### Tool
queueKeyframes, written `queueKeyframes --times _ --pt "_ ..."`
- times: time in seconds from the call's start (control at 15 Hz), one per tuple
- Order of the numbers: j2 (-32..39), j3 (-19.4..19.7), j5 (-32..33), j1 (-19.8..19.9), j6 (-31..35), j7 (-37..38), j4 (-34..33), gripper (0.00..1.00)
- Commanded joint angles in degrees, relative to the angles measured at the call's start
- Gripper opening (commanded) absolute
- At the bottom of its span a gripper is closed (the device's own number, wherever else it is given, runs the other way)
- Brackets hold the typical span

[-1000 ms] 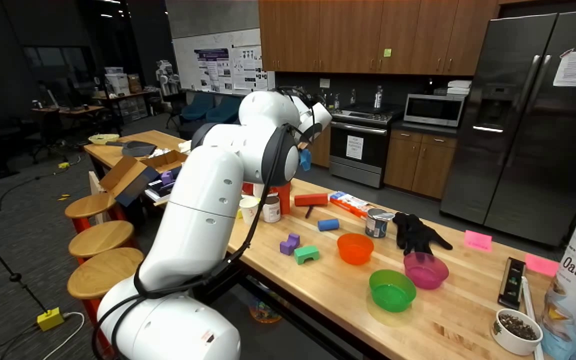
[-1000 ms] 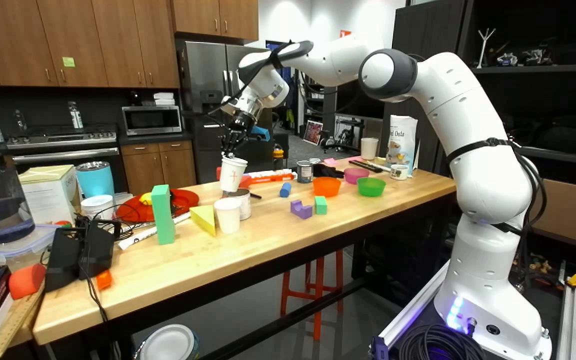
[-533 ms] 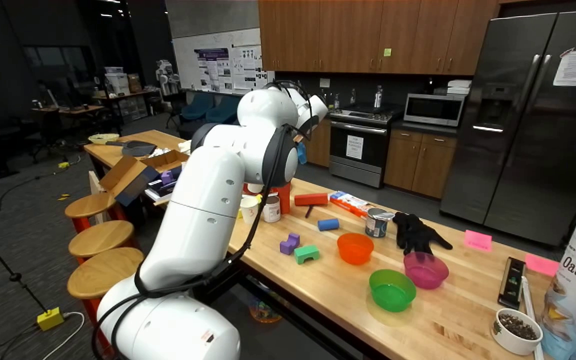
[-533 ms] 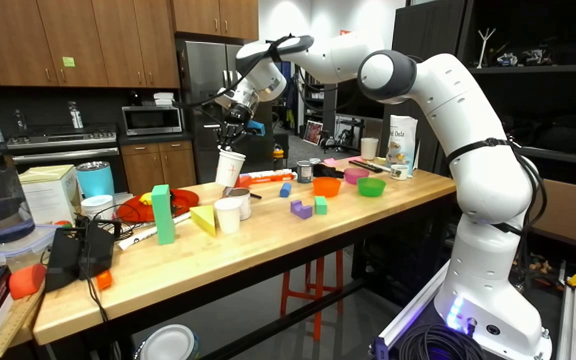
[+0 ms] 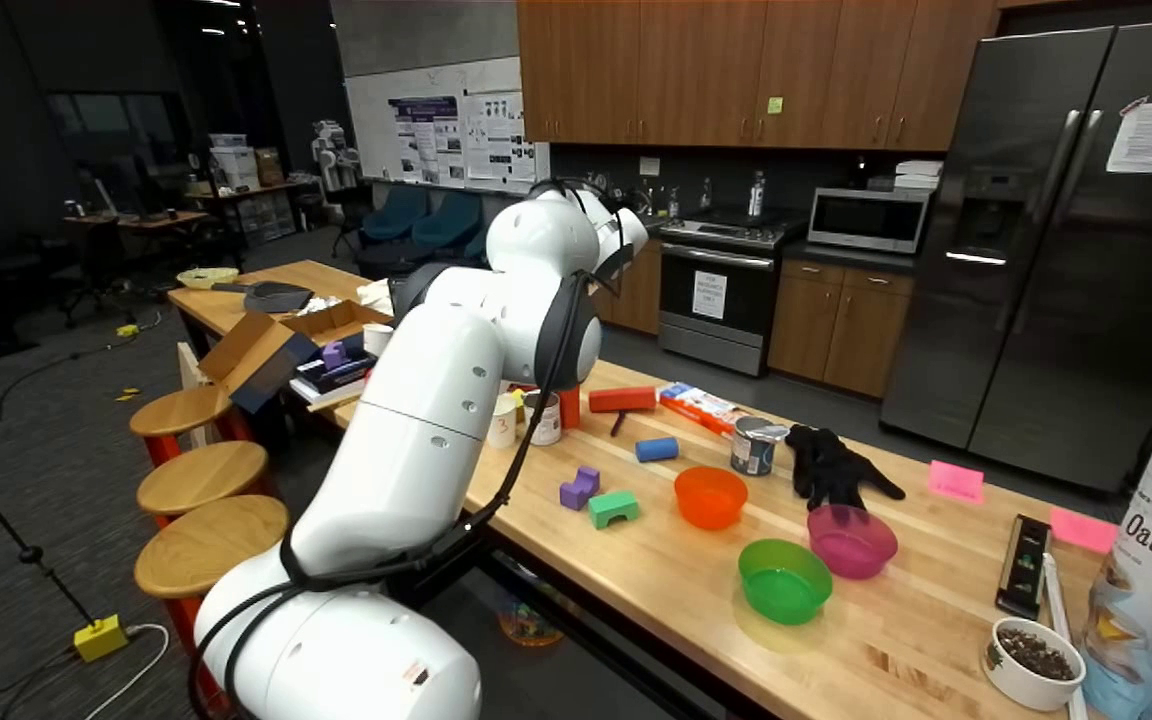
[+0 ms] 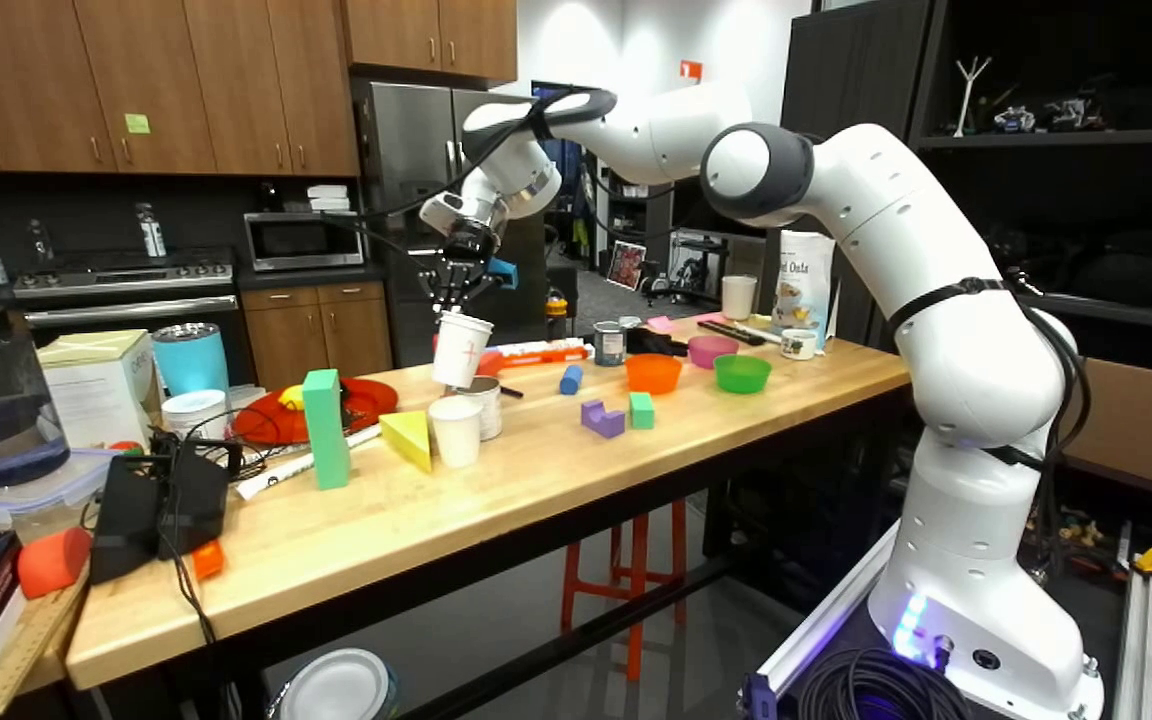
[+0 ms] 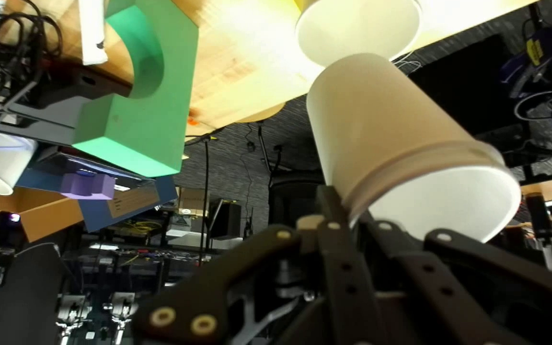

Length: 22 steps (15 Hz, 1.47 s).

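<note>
In an exterior view, my gripper point(image 6: 448, 306) is shut on the rim of a white paper cup point(image 6: 460, 350) with a red mark. The cup hangs slightly tilted above the table, mouth toward the gripper. In the wrist view the gripper point(image 7: 350, 211) pinches the rim of this cup point(image 7: 386, 120), one finger point(image 7: 332, 206) outside the wall. A second white cup point(image 6: 456, 432) stands just below, beside a label-wrapped can point(image 6: 484, 408); the wrist view shows that cup point(image 7: 360, 33) beyond the held one. The arm hides the gripper in an exterior view, where a cup marked 3 point(image 5: 502, 422) stands.
Near the cups stand a yellow wedge point(image 6: 406, 438) and a tall green block point(image 6: 326, 430). Farther along are a purple block point(image 6: 602, 419), a blue cylinder point(image 6: 571, 379), and orange point(image 6: 653, 373), green point(image 6: 742, 373) and pink point(image 6: 713, 350) bowls. A red plate point(image 6: 368, 403) lies behind.
The arm's elbow has sunk and shifted. The held cup moved slightly left, rising a little, then dropping back. The grip on its rim stays the same.
</note>
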State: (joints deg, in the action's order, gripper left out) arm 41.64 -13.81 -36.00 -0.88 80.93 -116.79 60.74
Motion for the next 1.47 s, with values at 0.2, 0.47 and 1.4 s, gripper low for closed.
queueKeyframes --times 0.2,0.47,1.4 --pt "4.8 -0.7 -0.3 0.2 -4.4 1.5 -5.2 0.01" --pt "5.8 -0.4 0.1 0.3 -2.9 3.4 -6.3 0.01" --pt "8.3 1.0 5.6 -1.2 -4.3 9.1 -11.6 0.01"
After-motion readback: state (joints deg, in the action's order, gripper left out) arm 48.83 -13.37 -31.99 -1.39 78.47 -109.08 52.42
